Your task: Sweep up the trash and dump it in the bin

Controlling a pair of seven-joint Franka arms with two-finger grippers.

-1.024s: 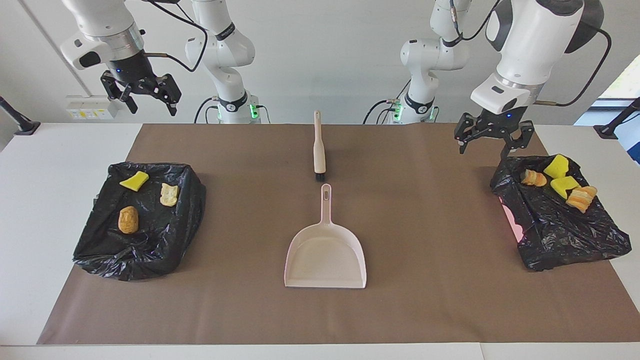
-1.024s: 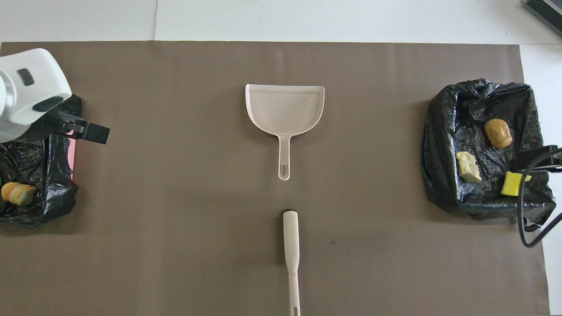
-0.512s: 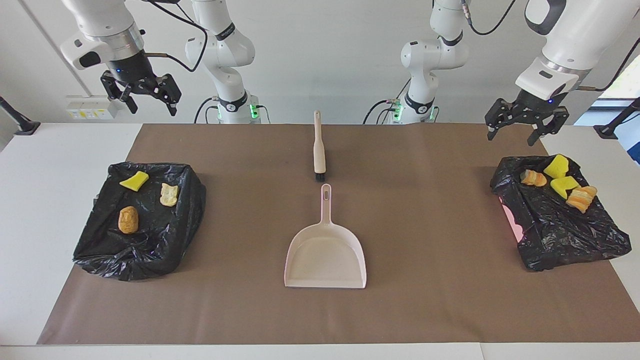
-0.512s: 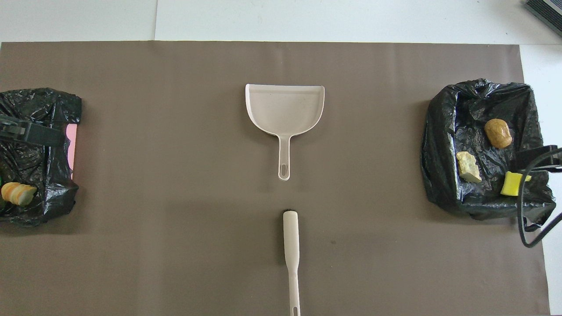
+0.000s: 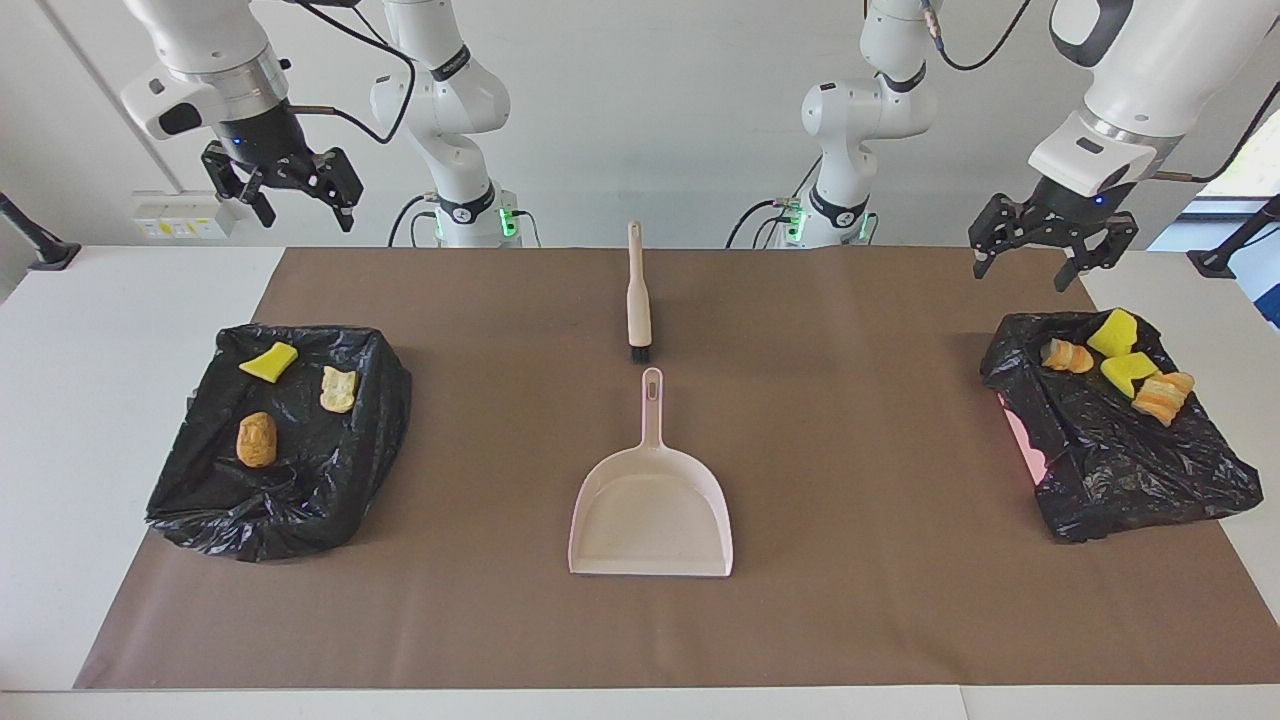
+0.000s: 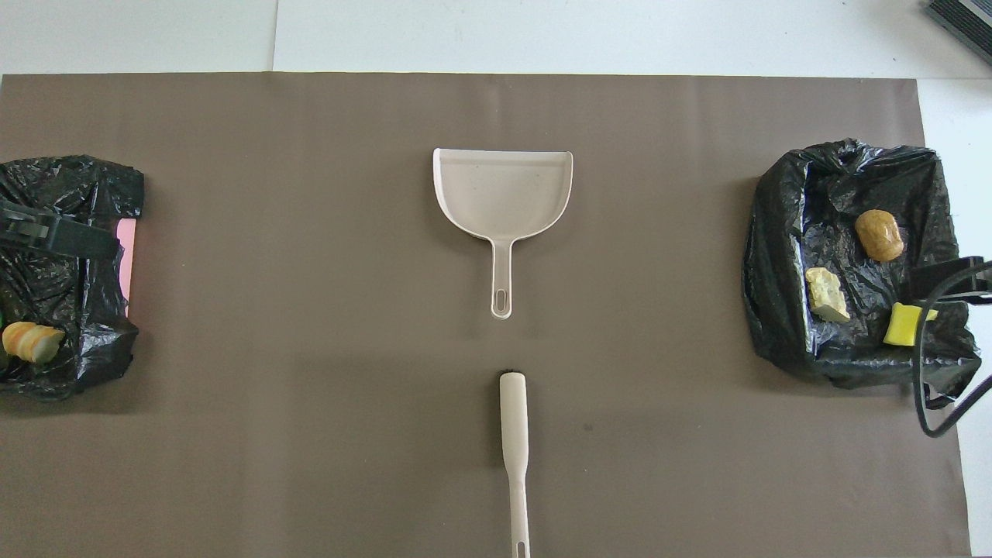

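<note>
A second ago the left gripper (image 5: 1046, 258) hung high, right over the crinkled black bag-lined bin with a pink edge (image 5: 1150, 470) at the right of the facing view; now it is raised and drawn back toward that frame's upper right, above the bin's top edge, fingers spread apart and holding nothing. The right gripper (image 5: 285, 190) waits in the upper left of the frame as before, likewise spread and empty, above the second black bag-lined bin (image 5: 300, 480). That retreat reads as the finish: the trash, small yellow foam wedges and tan-orange bread-like chunks, lies in the bins, four pieces (image 5: 1115, 360) in the right-hand one and three (image 5: 270, 395) in the left-hand one, with none visible on the brown paper mat (image 5: 850, 450). The beige plastic dustpan (image 5: 650, 505) sits empty at frame centre, and the beige hand brush with dark bristles (image 5: 637, 300) just above it, neither touched.
</note>
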